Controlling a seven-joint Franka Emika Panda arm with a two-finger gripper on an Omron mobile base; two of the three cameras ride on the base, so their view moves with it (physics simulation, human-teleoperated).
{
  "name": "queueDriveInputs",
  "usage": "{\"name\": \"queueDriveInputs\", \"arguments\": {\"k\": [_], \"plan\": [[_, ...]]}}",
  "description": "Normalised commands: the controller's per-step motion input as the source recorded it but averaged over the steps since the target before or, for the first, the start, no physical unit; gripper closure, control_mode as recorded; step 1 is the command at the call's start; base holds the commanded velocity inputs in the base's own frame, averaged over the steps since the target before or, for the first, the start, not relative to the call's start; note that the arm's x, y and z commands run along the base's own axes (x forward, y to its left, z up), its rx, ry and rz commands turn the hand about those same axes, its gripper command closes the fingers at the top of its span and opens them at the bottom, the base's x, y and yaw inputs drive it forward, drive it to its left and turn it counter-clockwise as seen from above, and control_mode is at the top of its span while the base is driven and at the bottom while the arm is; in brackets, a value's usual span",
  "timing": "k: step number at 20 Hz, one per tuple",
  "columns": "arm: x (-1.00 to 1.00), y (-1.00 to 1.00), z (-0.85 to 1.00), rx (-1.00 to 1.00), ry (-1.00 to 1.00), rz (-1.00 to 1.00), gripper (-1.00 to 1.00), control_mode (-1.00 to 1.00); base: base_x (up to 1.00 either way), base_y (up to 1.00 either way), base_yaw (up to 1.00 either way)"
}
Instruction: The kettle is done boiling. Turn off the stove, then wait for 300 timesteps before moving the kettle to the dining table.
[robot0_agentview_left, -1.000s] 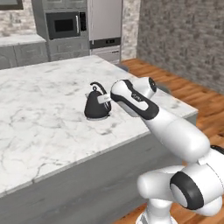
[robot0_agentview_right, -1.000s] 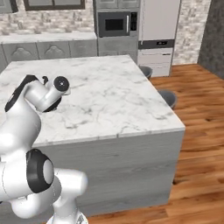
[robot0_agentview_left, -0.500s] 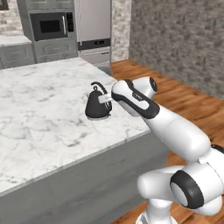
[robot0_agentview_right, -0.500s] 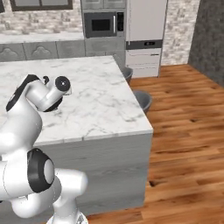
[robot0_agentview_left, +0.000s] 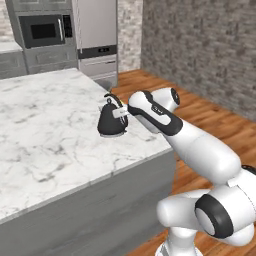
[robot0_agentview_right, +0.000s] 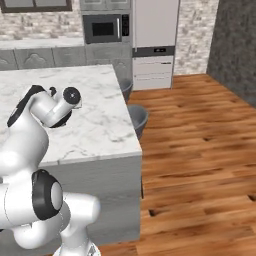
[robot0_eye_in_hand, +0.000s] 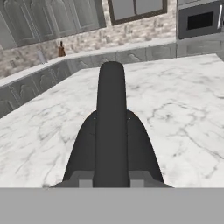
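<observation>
You see: gripper (robot0_agentview_left: 120, 113) clamped on the kettle (robot0_agentview_left: 111, 121) handle | kettle sits at the marble dining table's (robot0_agentview_left: 45, 135) 3 o'clock edge | microwave (robot0_agentview_left: 42, 31) at 12 o'clock

You will find no text to read here; the microwave (robot0_agentview_right: 106, 28), the fridge (robot0_agentview_right: 153, 40) and the kettle (robot0_agentview_left: 111, 121) carry no label, brand or number.

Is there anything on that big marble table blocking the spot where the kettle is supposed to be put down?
Nothing visible does. The kettle is over the dining table near its corner, with the gripper shut on its handle, and the marble around it looks bare. Whether its base touches the top I cannot tell.
</observation>
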Motion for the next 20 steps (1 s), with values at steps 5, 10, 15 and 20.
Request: {"name": "queueDriveInputs", "arguments": {"k": [5, 10, 15, 20], "plan": [[0.00, 0.00, 0.00, 0.00, 0.00, 0.00, 1.00, 1.00, 0.15, -0.60, 0.04], [0.00, 0.00, 0.00, 0.00, 0.00, 0.00, 1.00, 1.00, 0.33, -0.46, 0.11], [0.00, 0.00, 0.00, 0.00, 0.00, 0.00, 1.00, 1.00, 0.47, -0.29, 0.16], [0.00, 0.00, 0.00, 0.00, 0.00, 0.00, 1.00, 1.00, 0.66, -0.17, 0.20]]}}
